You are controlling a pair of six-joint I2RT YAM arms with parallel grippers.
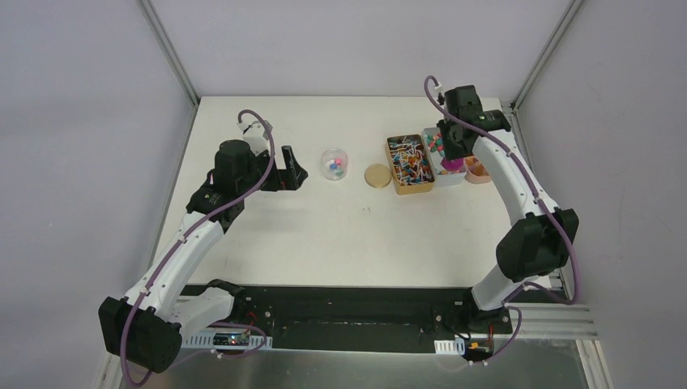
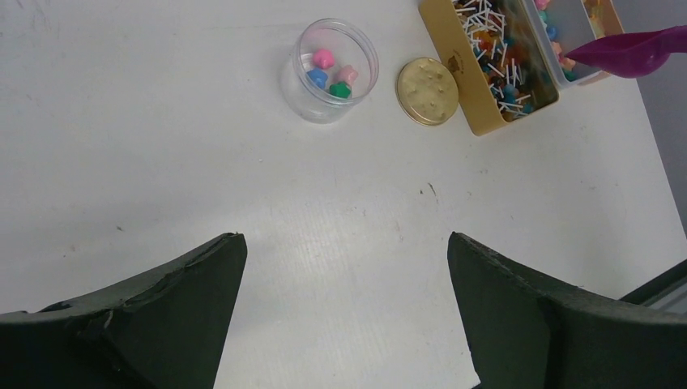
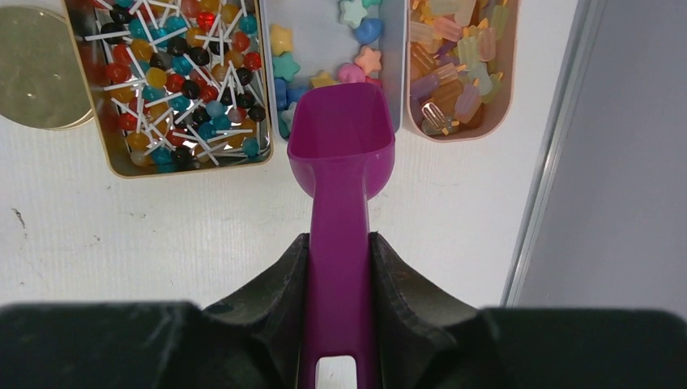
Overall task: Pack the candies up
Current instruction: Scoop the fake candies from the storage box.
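Jaws of the right gripper (image 3: pixel 339 243) were clamped on the purple scoop (image 3: pixel 340 146) by its handle, its bowl at the near end of the clear tray (image 3: pixel 320 32) of star-shaped candies (image 3: pixel 369 58), between a lollipop tin (image 3: pixel 186 168) and a pink tray (image 3: pixel 454 136). More candies sat in a round jar (image 2: pixel 300 81). The left gripper (image 2: pixel 347 243) gaped wide, empty.

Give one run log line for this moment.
left gripper: open, empty, above table | right gripper: shut on scoop | scoop: empty, tip over candy tray | jar: few candies, lid beside it
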